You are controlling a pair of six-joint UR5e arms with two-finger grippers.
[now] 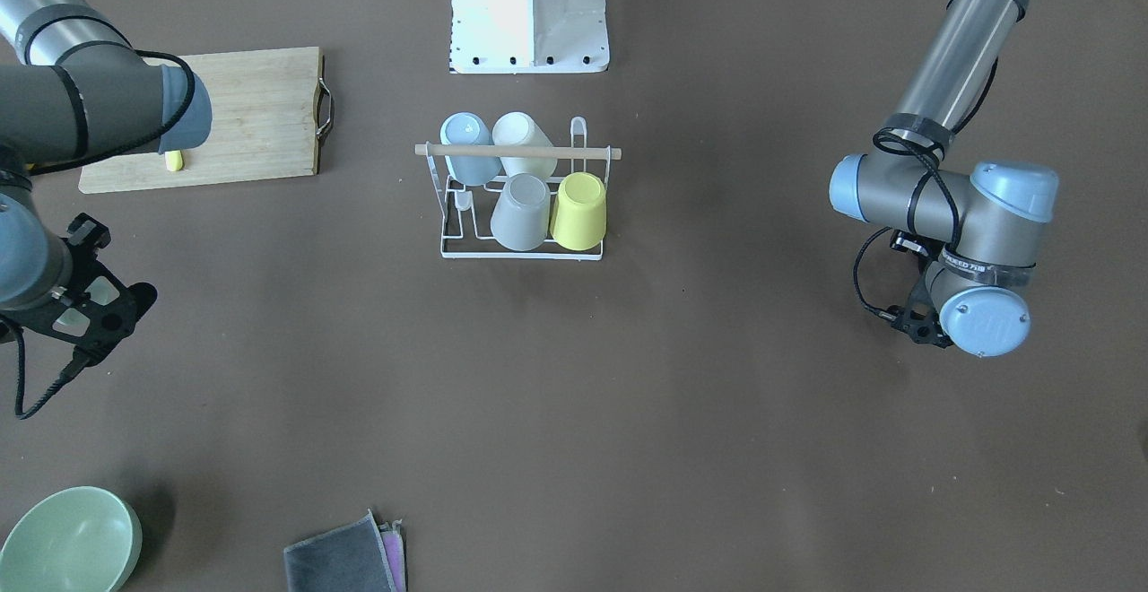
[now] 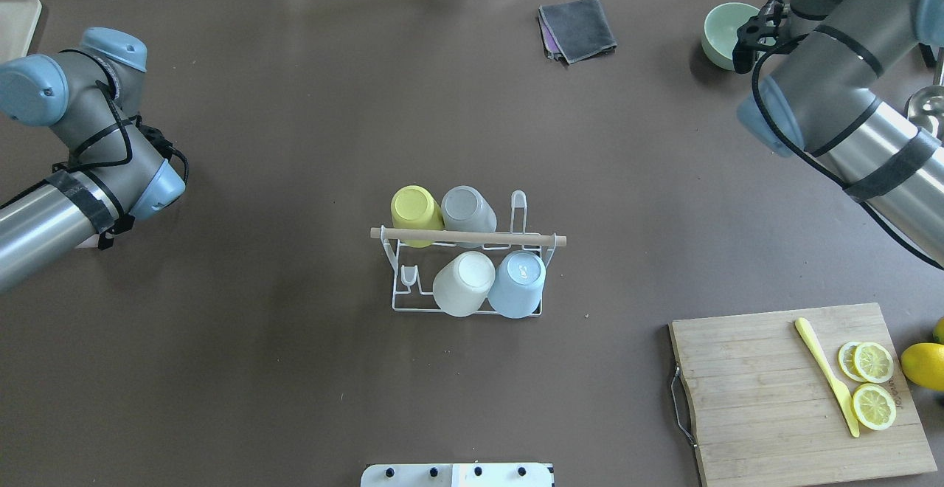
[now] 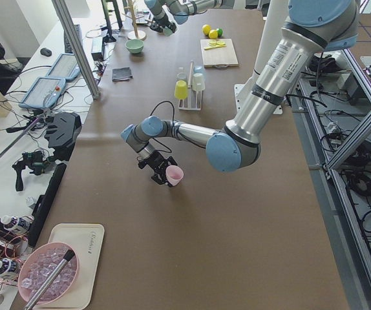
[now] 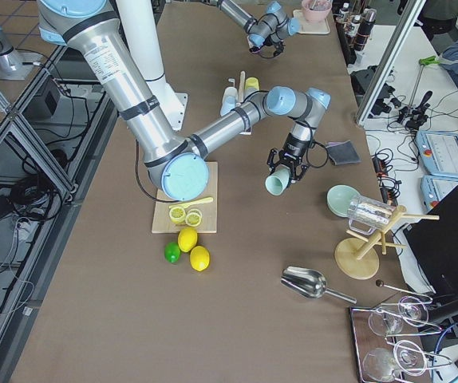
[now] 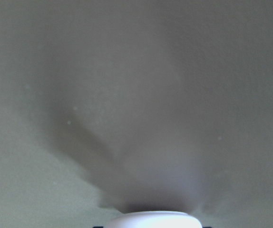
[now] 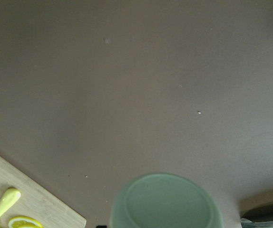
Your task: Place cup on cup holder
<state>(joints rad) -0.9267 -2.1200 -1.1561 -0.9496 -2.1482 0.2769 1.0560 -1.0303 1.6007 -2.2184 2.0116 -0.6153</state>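
left gripper (image 3: 166,174) clamped on pink cup (image 3: 174,175), far left of table | right gripper (image 4: 282,171) clamped on green cup (image 4: 276,184), near bowl (image 2: 717,37) | holder (image 2: 472,237) mid-table: four cups (image 2: 463,282) seated, two prongs (image 2: 518,203) free | both held cups not yet placed | writing: left-wrist label (image 1: 973,262) seems to read "SPEED"; nothing else legible

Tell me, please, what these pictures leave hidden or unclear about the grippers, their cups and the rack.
- Left gripper: its own wrist mostly covers it overhead, and it is tiny in exterior left, so its grip on the pink cup is unclear.
- Right gripper: its fingers lie outside the right wrist view, where the green cup is cut by the bottom edge.
- Cup holder: four upturned cups hide the prongs beneath them.
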